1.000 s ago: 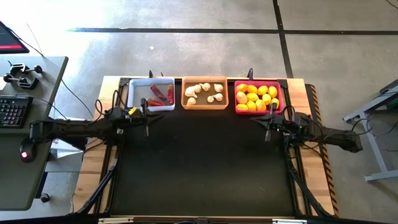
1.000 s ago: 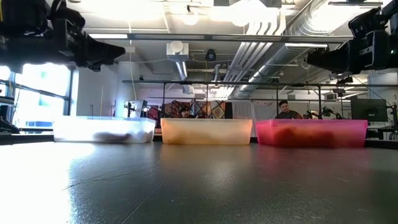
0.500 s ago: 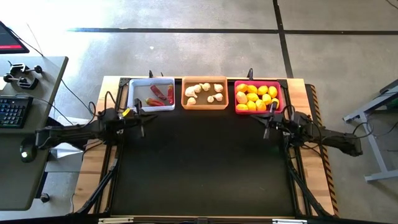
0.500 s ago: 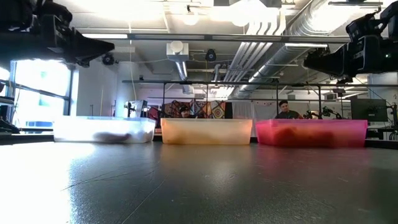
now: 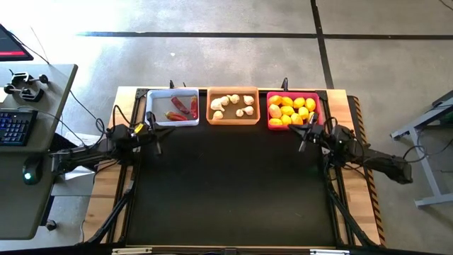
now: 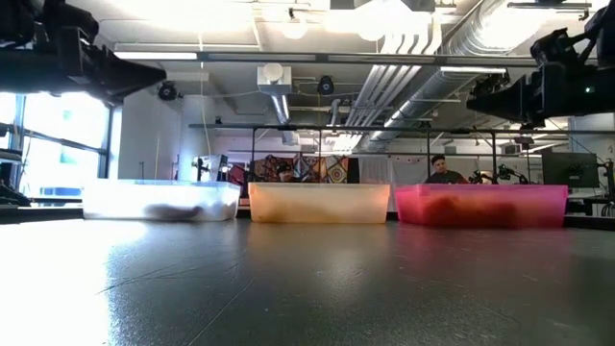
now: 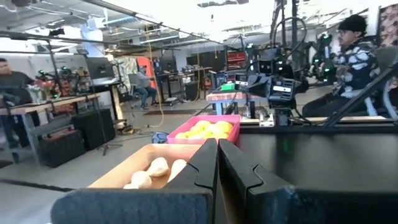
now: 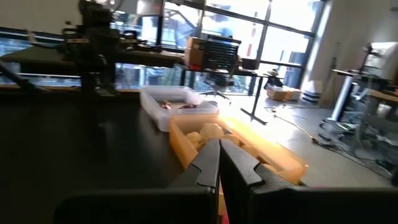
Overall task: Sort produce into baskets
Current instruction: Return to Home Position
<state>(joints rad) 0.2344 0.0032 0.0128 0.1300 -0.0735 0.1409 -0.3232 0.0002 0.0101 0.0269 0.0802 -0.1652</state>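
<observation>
Seen from above, the orange bin (image 5: pixel 233 122) sits mid-row and holds the garlic (image 5: pixel 233 105). The white bin (image 5: pixel 151 106) just left of it holds the chilies (image 5: pixel 182 108), and the pink bin (image 5: pixel 269 112) just right of it holds the lemons (image 5: pixel 291 110). The left gripper (image 5: pixel 156 134) hovers left of the orange bin, in front of the white one. The right gripper (image 5: pixel 304 137) hovers to the orange bin's right, in front of the pink one. The low view gives only the bin walls, with the contents as dim shadows. The wrist views alone show the claws: the left fingers (image 7: pixel 205 167) and the right fingers (image 8: pixel 208 163) are pressed together, holding nothing.
</observation>
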